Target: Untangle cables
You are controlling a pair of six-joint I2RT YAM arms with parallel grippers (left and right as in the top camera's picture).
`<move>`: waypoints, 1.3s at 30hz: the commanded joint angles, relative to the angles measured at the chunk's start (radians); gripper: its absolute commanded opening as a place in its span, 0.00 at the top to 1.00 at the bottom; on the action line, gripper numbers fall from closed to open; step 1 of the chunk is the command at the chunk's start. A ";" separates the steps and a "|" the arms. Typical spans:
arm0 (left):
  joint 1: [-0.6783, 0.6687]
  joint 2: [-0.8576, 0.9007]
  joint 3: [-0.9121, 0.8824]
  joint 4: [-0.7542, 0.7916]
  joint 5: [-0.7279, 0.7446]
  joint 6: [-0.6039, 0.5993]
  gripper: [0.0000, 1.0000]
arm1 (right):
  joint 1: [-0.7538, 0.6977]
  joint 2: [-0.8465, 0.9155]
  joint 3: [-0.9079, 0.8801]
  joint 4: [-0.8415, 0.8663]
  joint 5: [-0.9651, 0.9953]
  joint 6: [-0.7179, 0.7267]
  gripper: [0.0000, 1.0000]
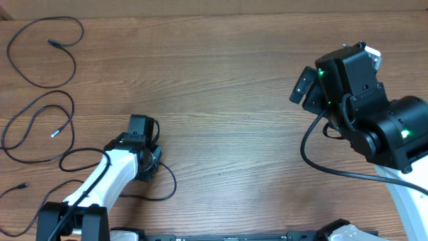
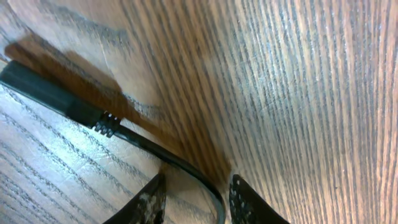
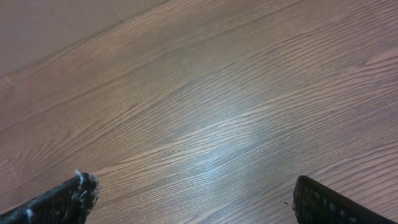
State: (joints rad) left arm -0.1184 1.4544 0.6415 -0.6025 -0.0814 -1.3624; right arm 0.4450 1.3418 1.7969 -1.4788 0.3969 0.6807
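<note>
Several thin black cables lie on the wooden table at the left of the overhead view. One forms a loop with its plug end at the far left. A second loop lies below it with its plug end. A third cable curls around my left gripper. In the left wrist view this cable runs from its plug body down between the fingers of my left gripper. The fingers are partly open and low on the table. My right gripper is wide open and empty above bare wood, and it also shows in the overhead view.
The right arm's own thick black wiring hangs over the table at the right. Another thin cord end lies near the left edge. The table's far edge runs along the top of the overhead view.
</note>
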 commanded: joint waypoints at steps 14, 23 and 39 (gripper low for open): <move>0.110 0.120 0.003 0.010 0.056 0.031 0.96 | -0.005 -0.004 -0.003 0.003 0.010 0.007 0.00; 0.243 0.120 0.230 -0.181 0.053 0.219 0.96 | -0.005 -0.004 -0.003 0.003 0.010 0.007 0.00; 0.294 0.120 0.409 -0.447 0.110 -0.036 0.96 | -0.005 -0.004 -0.003 0.003 0.010 0.007 0.00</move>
State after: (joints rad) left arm 0.1535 1.5730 1.0348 -1.0443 -0.0147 -1.3224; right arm 0.4446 1.3418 1.7969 -1.4788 0.3969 0.6807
